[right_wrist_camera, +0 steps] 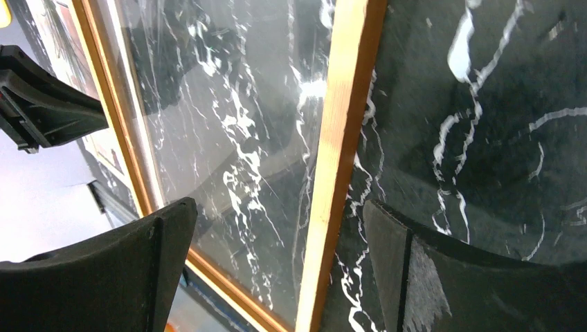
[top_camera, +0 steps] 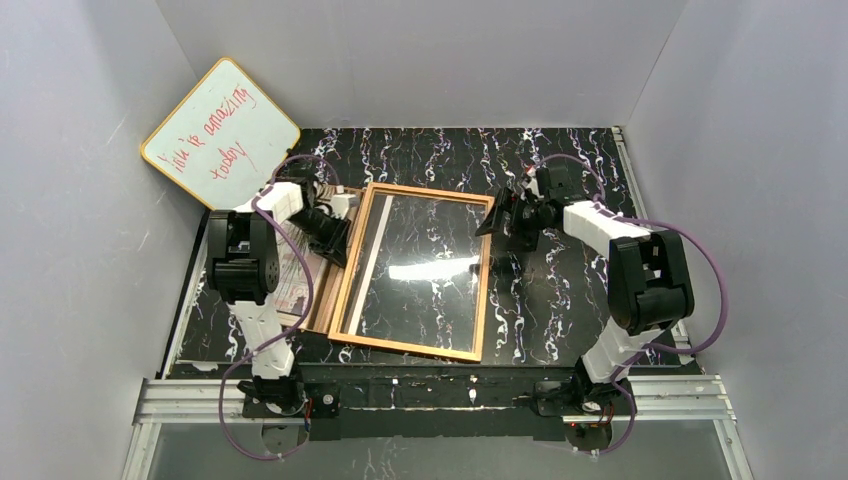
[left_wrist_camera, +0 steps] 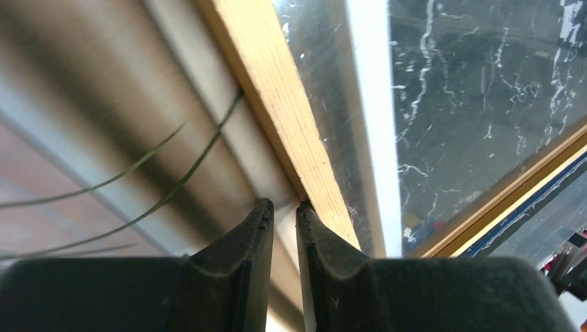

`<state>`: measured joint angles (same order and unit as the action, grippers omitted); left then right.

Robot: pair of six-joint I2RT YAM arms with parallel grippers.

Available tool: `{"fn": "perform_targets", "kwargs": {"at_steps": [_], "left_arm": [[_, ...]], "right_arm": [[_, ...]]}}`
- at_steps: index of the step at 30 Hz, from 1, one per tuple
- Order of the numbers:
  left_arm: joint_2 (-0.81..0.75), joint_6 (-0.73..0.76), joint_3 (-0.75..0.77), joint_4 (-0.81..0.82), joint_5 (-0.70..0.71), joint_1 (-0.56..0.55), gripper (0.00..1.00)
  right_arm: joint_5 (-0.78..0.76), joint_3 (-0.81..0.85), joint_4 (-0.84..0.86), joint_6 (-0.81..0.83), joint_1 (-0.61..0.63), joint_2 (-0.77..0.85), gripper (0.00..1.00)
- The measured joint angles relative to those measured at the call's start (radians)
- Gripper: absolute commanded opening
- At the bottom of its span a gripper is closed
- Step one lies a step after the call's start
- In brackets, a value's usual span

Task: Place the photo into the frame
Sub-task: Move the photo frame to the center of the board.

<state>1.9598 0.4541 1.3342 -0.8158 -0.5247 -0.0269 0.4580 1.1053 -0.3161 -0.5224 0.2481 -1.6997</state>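
The frame [top_camera: 415, 345], orange-brown wood with a clear pane, lies flat mid-table. It also shows in the left wrist view [left_wrist_camera: 291, 117] and the right wrist view [right_wrist_camera: 339, 138]. The photo [top_camera: 296, 290] lies left of it, mostly under my left arm. Its curtains and thin plant leaves show in the left wrist view [left_wrist_camera: 104, 138]. My left gripper [top_camera: 338, 222] [left_wrist_camera: 284, 207] sits at the frame's left rail, its jaws nearly together on a pale thin edge of the photo. My right gripper [top_camera: 503, 215] [right_wrist_camera: 280, 228] is open and straddles the frame's right rail.
A yellow-edged whiteboard [top_camera: 222, 130] with red writing leans in the back left corner. The photo's brown curtains lie along the frame's left side. Grey walls close in the black marbled table [top_camera: 560, 300] on three sides.
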Motion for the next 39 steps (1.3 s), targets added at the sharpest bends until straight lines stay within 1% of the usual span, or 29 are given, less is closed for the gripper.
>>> {"fn": "perform_targets", "kwargs": {"at_steps": [7, 13, 19, 23, 27, 31, 39], "left_arm": [[0.0, -0.021, 0.0, 0.004, -0.018, -0.087, 0.18], [0.008, -0.051, 0.017, 0.006, -0.035, -0.129, 0.18], [0.076, -0.096, 0.097, 0.027, -0.042, -0.216, 0.17], [0.097, -0.115, 0.137, 0.039, -0.045, -0.258, 0.17], [0.102, -0.13, 0.142, 0.053, -0.053, -0.282, 0.17], [0.119, -0.144, 0.154, 0.053, -0.061, -0.293, 0.17], [0.144, -0.167, 0.174, 0.06, -0.09, -0.323, 0.17]], "right_arm": [[0.105, -0.122, 0.118, -0.096, -0.116, -0.002, 0.99], [0.122, -0.126, 0.155, -0.106, -0.195, -0.006, 0.99], [0.122, -0.126, 0.156, -0.099, -0.259, -0.012, 0.99], [0.129, -0.123, 0.162, -0.097, -0.304, -0.045, 0.99], [0.138, -0.114, 0.161, -0.101, -0.336, -0.09, 0.99], [0.134, -0.08, 0.14, -0.095, -0.367, -0.093, 0.99], [0.05, 0.102, 0.061, -0.05, -0.39, -0.081, 0.99]]}}
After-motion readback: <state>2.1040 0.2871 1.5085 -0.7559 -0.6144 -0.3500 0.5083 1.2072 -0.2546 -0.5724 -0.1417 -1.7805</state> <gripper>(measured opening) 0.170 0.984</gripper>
